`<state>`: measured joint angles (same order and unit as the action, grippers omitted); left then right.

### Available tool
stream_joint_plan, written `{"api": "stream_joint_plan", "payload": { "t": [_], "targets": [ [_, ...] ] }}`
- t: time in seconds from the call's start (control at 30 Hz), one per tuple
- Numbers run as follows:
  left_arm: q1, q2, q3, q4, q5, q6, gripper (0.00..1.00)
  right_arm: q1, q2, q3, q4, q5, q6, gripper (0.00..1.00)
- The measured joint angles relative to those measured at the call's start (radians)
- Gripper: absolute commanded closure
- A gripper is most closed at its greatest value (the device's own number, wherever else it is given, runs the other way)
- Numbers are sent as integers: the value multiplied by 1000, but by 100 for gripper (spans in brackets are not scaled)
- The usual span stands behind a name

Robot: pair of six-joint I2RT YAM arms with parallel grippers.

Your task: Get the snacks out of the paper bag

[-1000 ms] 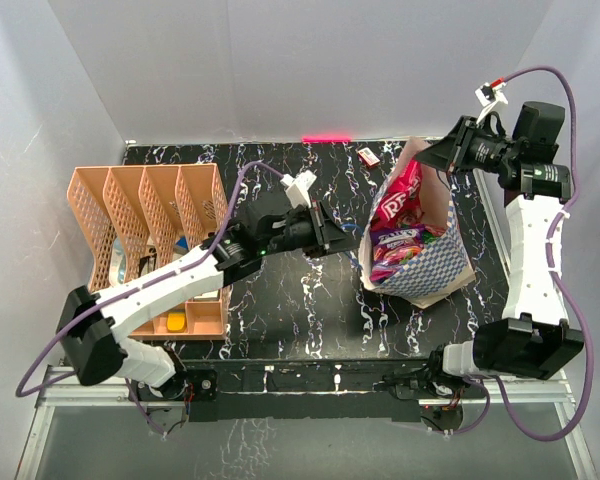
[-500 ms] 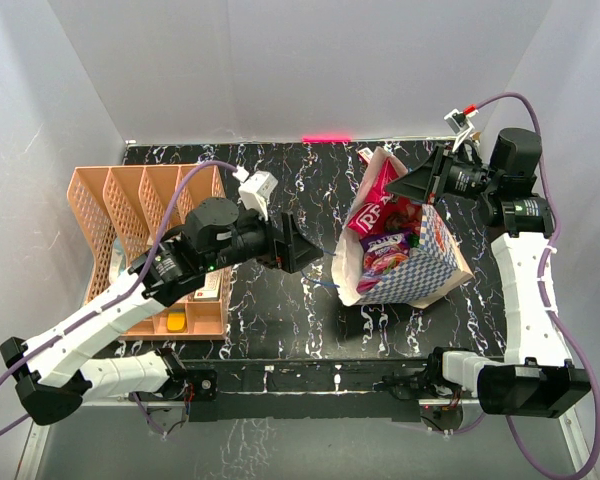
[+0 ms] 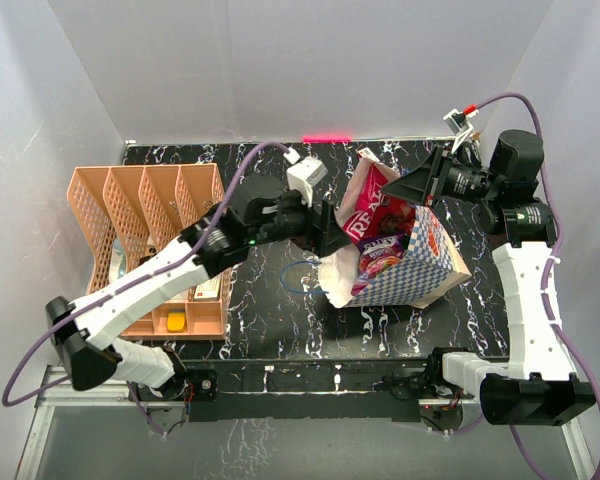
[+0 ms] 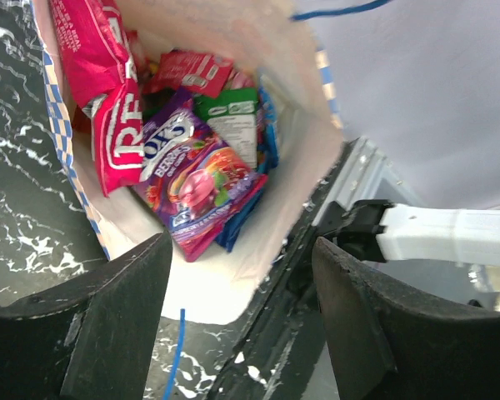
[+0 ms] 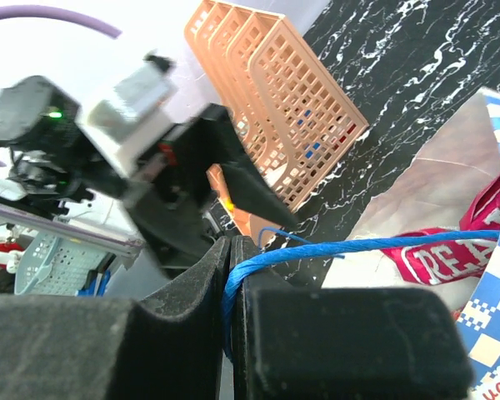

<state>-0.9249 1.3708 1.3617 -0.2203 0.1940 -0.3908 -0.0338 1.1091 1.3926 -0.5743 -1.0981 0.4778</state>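
Step in hand: reaching in for the first packet; by the look of it, no snack lies out on the surface yet.

- Peach plastic lattice organizer [image 3: 145,215], far left, standing apart from the work.
- Left gripper [image 4: 242,321], fingers spread wide with nothing between them, poised at the mouth of the bag and looking straight in.
- Large paper bag, blue-and-white chequered outside and white inside [image 3: 420,270], mid-right on the table, tipped so that its mouth faces left towards the left arm.
- Snacks, all inside the bag: glossy red packet with white lettering [image 4: 108,108] leaning at the mouth; purple berry-printed packet [image 4: 204,179] lying flat below it; green-topped packet [image 4: 233,117] and further red ones deeper in.
- Right gripper [image 5: 231,275], pressed together on the thin blue cord handle [image 5: 358,248], lifting the far side of the bag so that the mouth stays agape.

Next move, as a judgement: the left gripper needs to enter the opening, settle its fingers over an edge of the red or purple packet, close and draw out leftwards. The glossy film may slip, and the paper wall may drag along.

Surface: black marble-patterned table with white veins [image 3: 270,320], flat and hard.

Room: plain white walls [image 3: 280,60] on three sides; short pink strip [image 3: 325,137] at the far edge.
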Motion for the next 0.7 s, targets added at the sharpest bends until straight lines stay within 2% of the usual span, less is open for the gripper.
{"api": "stream_joint_plan", "payload": {
  "t": [0.13,0.2,0.3,0.4,0.5,0.6,0.7],
  "targets": [
    [-7,45,-12,6,-57,10,20,5,-43,-9,5,-14,23,92],
    [-7,20,-52,24,-98,7,18,8,-60,-19,-3,-28,21,92],
    [-7,-44,-109,0,-156,-9,22,11,-69,-30,-21,-39,-2,92],
    [-7,-76,-129,4,-174,-18,35,12,-69,-39,-42,-42,-17,92],
    [-13,-60,-135,17,-174,-16,42,12,-69,-40,-52,-42,-26,92],
    [-33,5,-118,36,-190,0,42,12,-68,-40,-53,-40,-27,92],
    [-59,88,-92,48,-230,20,36,12,-68,-39,-55,-31,-27,92]
  ]
}}
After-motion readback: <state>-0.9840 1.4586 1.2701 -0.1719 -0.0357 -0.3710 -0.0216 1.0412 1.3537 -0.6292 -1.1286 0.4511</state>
